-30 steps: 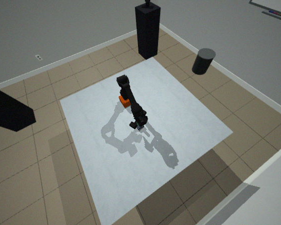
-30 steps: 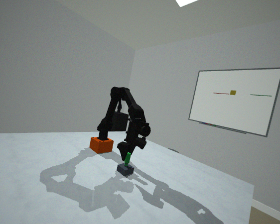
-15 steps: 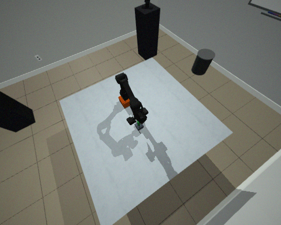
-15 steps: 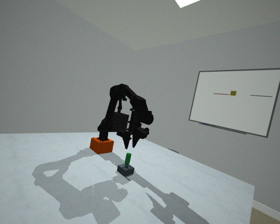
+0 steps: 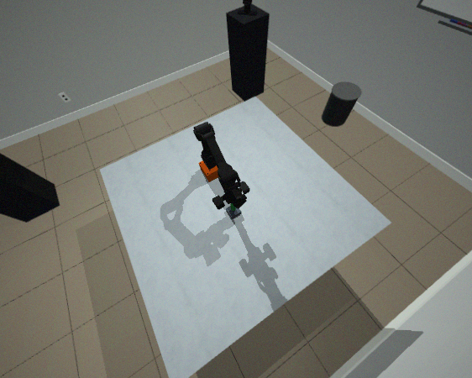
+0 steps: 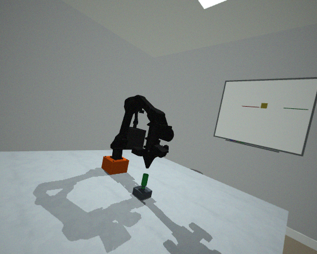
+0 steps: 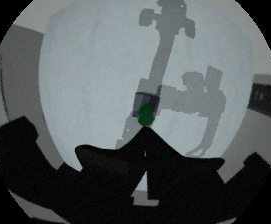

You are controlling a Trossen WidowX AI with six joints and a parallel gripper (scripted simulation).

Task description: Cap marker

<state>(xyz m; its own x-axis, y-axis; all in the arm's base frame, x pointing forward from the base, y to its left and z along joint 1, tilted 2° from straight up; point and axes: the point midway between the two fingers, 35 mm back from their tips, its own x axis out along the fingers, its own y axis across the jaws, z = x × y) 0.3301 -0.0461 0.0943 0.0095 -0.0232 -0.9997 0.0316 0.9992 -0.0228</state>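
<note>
Hanging bent above the capped marker [image 6: 144, 180], empty fingers [image 6: 148, 166] pinched together.

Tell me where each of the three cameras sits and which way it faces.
Top: high above one corner, looking down at the table; the whole arm shows.
Exterior: beside the table, low, facing the whiteboard wall; the arm and its orange base show.
Wrist: on the arm, looking down past the shut gripper.
All three share the green capped marker in the holder block.

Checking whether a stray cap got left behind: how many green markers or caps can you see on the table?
1: one green capped marker upright in the holder block, below the shut, empty tool. No loose cap shows, though the arm could hide one.
</note>
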